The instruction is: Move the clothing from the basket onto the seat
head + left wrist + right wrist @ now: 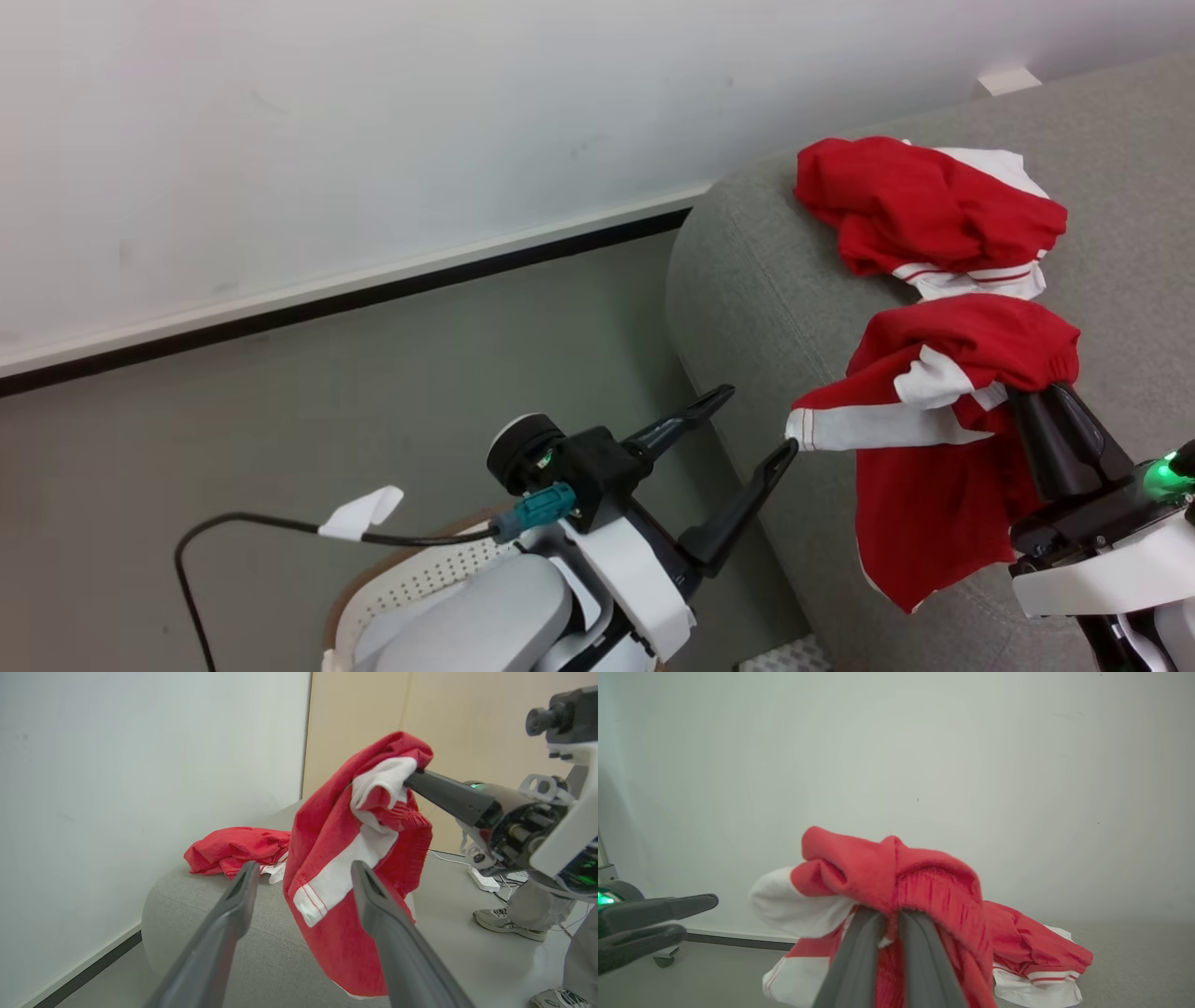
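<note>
One red garment with white trim (929,210) (233,849) (1034,952) lies crumpled on the grey sofa (747,271) (196,914). A second red garment (934,448) (345,858) (896,877) hangs above the sofa's front edge, with my right gripper (1041,397) (889,914) shut on its bunched top. My left gripper (756,420) (303,870) stands open just left of the hanging cloth, nothing between its fingers. A piece of the cream perforated basket (420,579) with its brown rim shows at the bottom, mostly hidden behind my left arm.
A white wall with a dark baseboard (327,303) runs behind the grey floor (280,429). A black cable with a white tag (359,513) loops from my left wrist. A person's feet in sneakers (507,921) and a power strip (483,879) lie beyond the sofa.
</note>
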`<state>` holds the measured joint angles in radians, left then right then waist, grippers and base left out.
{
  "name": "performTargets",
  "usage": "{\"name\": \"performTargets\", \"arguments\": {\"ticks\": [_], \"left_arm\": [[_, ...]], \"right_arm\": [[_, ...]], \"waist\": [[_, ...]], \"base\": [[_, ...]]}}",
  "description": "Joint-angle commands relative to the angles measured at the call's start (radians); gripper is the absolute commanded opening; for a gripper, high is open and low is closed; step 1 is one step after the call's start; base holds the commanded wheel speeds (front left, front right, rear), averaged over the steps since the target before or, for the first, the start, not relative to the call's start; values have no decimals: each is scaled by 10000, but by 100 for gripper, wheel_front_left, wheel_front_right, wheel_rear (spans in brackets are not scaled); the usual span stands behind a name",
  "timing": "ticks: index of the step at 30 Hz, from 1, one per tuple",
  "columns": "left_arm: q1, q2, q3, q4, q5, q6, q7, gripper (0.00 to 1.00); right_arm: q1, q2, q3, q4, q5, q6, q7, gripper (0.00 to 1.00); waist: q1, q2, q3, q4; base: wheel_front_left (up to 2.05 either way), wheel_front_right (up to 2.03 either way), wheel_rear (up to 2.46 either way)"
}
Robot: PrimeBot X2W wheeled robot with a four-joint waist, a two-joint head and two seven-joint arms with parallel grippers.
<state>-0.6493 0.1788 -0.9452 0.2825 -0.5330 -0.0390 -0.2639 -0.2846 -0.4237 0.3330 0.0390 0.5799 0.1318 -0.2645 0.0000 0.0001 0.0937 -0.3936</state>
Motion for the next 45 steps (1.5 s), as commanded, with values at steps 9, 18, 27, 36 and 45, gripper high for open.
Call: {"name": "performTargets", "arguments": {"ticks": [9,18,27,36,45], "left_arm": [[19,-87,265,225,329,-243,-3,100],[-488,130,355,259,493,-358,75,100],[-1133,787,467,-183,697,-316,614,100],[-1579,1223,660,-609,739,-190,910,100],[-1726,1081,742,-351,631,-162,599,100]], "right_arm": [[-376,-284,-842,-279,-142,-23,5,0],[-1351,-1473,-2533,337,530,-23,7,0],[-1937,-1951,-4234,1632,536,-23,7,0],[-2463,-2252,-4009,3895,688,-23,8,0],[-2886,-2618,-2126,6580,1681,-23,656,0]], "waist": [[0,-1,517,-46],[0,-1,1782,361],[0,-1,3623,643],[0,-1,5155,1159],[0,-1,5365,1656]], "base": [[0,0,0],[0,0,0],[0,0,0],[0,0,0],[0,0,0]]}}
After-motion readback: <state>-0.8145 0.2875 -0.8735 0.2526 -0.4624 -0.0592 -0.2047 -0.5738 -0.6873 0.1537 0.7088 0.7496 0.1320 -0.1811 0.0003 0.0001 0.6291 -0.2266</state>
